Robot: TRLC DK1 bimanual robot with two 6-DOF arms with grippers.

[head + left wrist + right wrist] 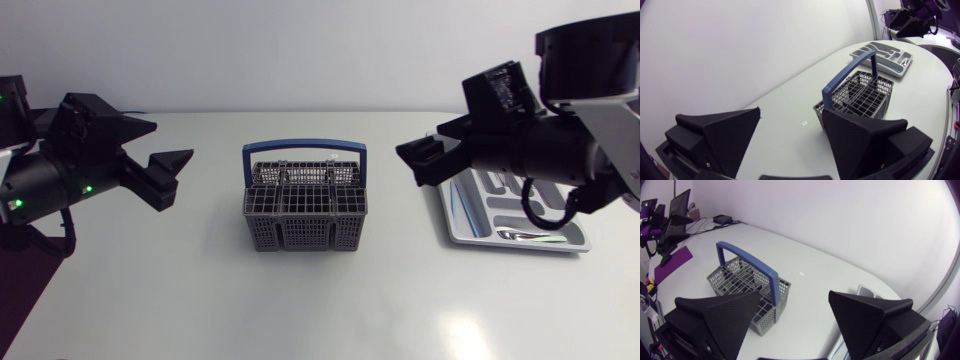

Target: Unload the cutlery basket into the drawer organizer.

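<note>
A grey cutlery basket [305, 208] with a blue handle [304, 147] stands upright mid-table; no cutlery shows in its compartments. The grey drawer organizer [470, 232] lies at the right, partly hidden under my right arm, with a shiny piece of cutlery [520, 235] in its near slot. My left gripper [172, 141] hovers left of the basket, open and holding nothing. To the basket's right, beside the organizer, my right gripper [420, 152] hangs open and holds nothing. The left wrist view has the basket [860, 95] and organizer [885, 56] ahead of the left gripper [790, 131]. The basket [747, 282] lies ahead of the right gripper [792, 315].
The white tabletop [300, 300] runs bare around the basket and toward the front edge. A purple mat [672, 262] lies off the far end, near my left arm [665, 225].
</note>
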